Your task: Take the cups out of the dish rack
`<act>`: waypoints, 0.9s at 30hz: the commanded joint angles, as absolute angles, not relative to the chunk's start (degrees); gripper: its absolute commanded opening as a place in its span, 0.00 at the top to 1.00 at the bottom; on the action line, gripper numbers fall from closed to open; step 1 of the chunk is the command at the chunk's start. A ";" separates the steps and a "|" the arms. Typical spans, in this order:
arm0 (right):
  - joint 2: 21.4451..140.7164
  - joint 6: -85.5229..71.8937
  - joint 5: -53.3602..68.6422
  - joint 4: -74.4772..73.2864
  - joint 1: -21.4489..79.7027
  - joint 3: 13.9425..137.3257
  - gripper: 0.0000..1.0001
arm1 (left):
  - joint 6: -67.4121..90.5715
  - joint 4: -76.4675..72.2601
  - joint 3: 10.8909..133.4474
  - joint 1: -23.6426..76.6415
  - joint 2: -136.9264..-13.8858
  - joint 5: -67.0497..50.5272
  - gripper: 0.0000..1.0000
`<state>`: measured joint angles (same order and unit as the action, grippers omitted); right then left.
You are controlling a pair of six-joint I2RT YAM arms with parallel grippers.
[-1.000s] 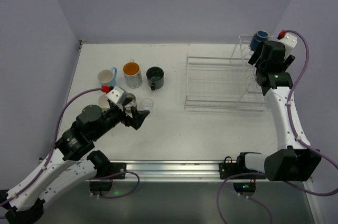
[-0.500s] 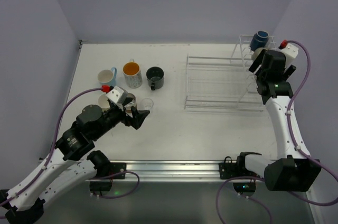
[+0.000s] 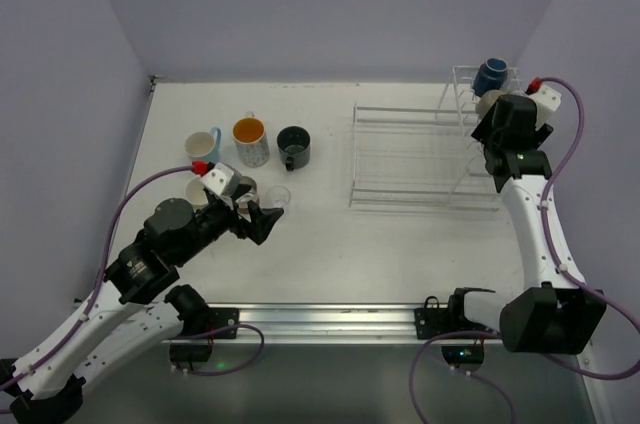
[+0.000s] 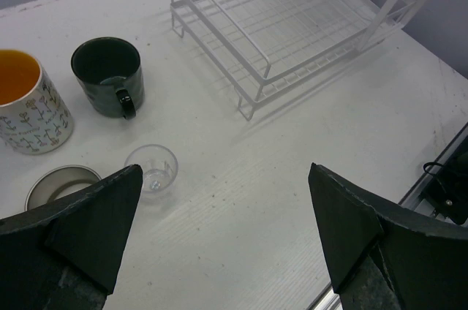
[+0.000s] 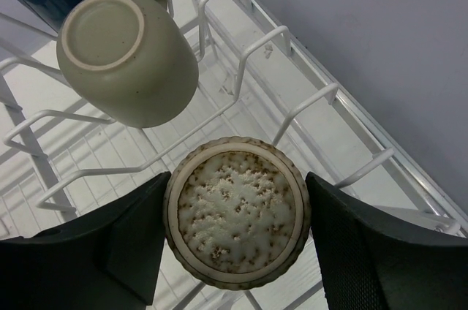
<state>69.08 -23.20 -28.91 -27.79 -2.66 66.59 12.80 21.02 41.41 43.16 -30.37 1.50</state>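
Pale lavender walls are enclosing a white table (image 3: 400, 244), where the dish rack (image 3: 420, 154) is sitting on the right side, its low flat grid lying bare and its taller upright basket at the far right holding what is left to unload. Three cups are resting there upside down on the wire prongs, presumably so they drain: a navy cup (image 3: 491, 74) at the back, a pale green mug (image 5: 128, 61) beside it, and a speckled beige-brown cup (image 5: 234, 204) nearest the right wrist camera. The right end effector (image 5: 235, 224) is reaching into the basket and closing around that speckled cup, its two fingers appearing to press against opposite sides of the cup's base, which looks like the start of a lift. Six cups are standing upright on the left half of the table, well apart from the rack: a light blue cup (image 3: 205, 144), a patterned mug (image 3: 250, 141) with an orange inside, a black mug (image 3: 294, 146), a clear glass (image 4: 151, 168), a cup with a grey-brown rim beside it, and a pale cup (image 4: 62, 182) partly hidden by the left arm. The left end effector (image 4: 225, 178) is hovering just above the table near the glass, spread wide and holding nothing.
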 commanded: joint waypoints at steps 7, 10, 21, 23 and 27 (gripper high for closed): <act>66.28 -24.26 -27.87 -28.40 -2.64 71.54 0.52 | 12.04 18.72 41.75 43.07 -30.93 1.49 0.00; 63.82 -24.08 -26.29 -26.73 -2.64 73.47 0.55 | 12.92 18.11 42.10 42.98 -31.46 0.44 0.00; 50.55 -34.08 2.13 -19.08 -1.85 61.29 0.60 | 20.91 10.04 43.51 43.07 -36.38 -11.76 0.00; 47.65 -39.52 9.28 -13.65 1.47 55.50 0.61 | 24.86 4.94 42.28 43.07 -37.96 -16.32 0.00; 42.46 -47.18 17.56 -3.45 11.58 47.13 0.60 | 33.82 -9.46 38.42 43.07 -43.14 -23.19 0.02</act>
<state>44.38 -37.98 4.23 -15.11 6.04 51.66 25.12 5.04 40.75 43.16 -40.32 -14.44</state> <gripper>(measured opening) 0.713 0.991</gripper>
